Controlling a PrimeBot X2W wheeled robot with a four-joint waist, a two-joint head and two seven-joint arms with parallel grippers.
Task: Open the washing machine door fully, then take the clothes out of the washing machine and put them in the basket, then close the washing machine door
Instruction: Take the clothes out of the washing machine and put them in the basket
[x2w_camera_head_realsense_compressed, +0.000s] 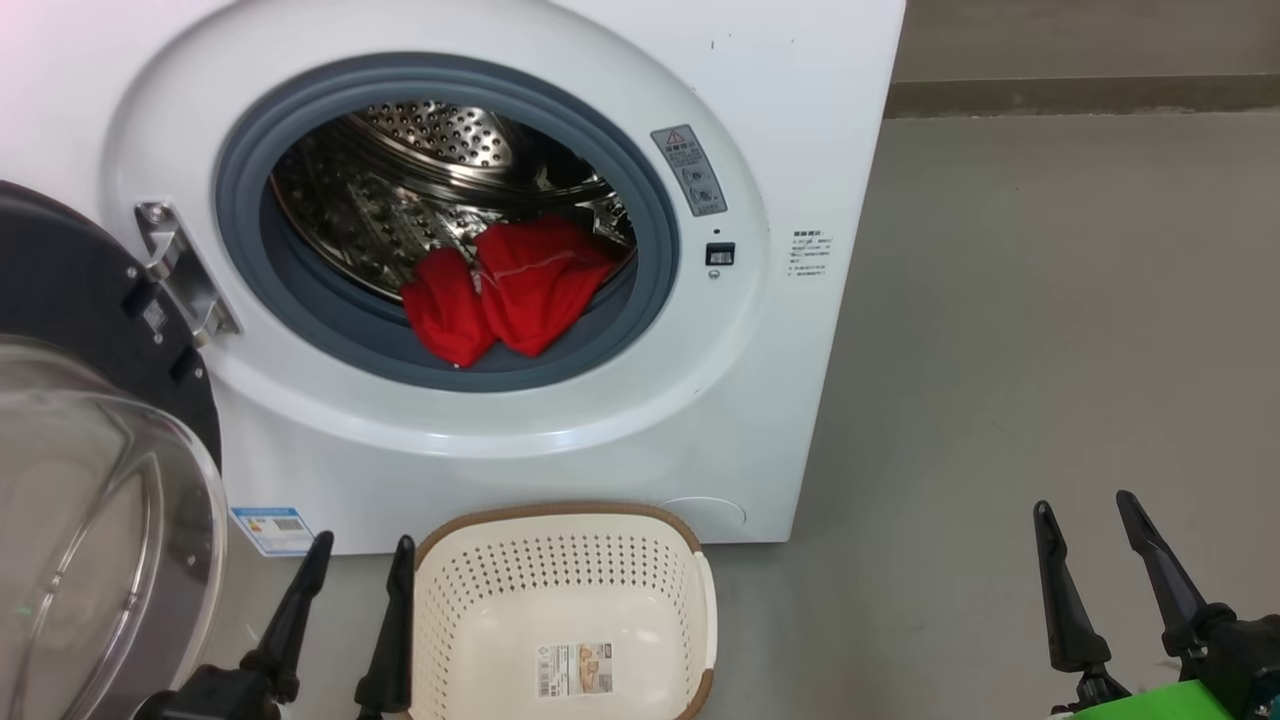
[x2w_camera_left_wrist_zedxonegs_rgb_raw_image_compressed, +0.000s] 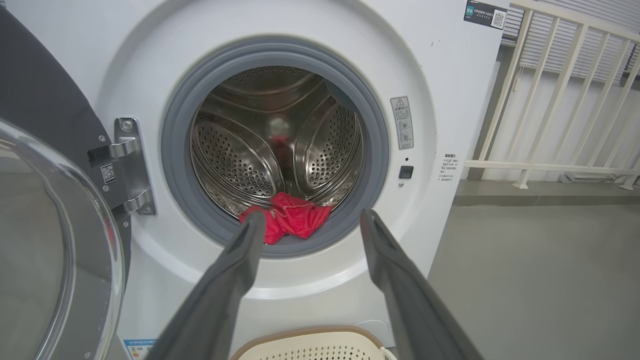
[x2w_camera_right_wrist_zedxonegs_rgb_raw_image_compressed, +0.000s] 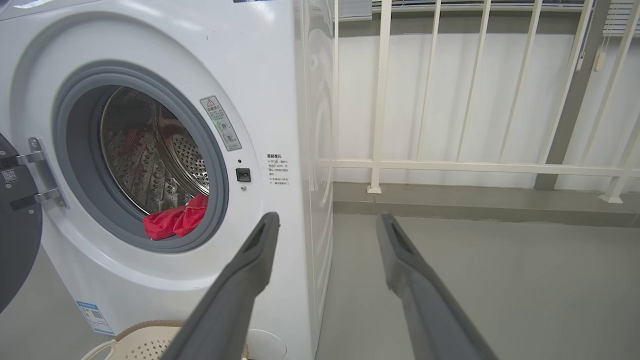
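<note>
Grey floor (x2w_camera_head_realsense_compressed: 1050, 300) is spread before the washing machine (x2w_camera_head_realsense_compressed: 800, 150), with a white railing (x2w_camera_right_wrist_zedxonegs_rgb_raw_image_compressed: 450, 165) beyond its right side. The washing machine door (x2w_camera_head_realsense_compressed: 60, 290) is swung open at the machine's hinge side. The clothes (x2w_camera_head_realsense_compressed: 510, 285), red and possibly two pieces, are draped over the front lip of its drum (x2w_camera_head_realsense_compressed: 440, 130). The basket (x2w_camera_head_realsense_compressed: 560, 560) is set before the machine, below the opening. The left gripper (x2w_camera_head_realsense_compressed: 362, 545) is held wide before the machine's lower left; the right gripper (x2w_camera_head_realsense_compressed: 1085, 503), equally wide, is off its right corner, nothing gripped

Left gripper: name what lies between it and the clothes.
Head view: between the left gripper and the clothes lie the white front of the washing machine and its grey rubber ring.
</note>
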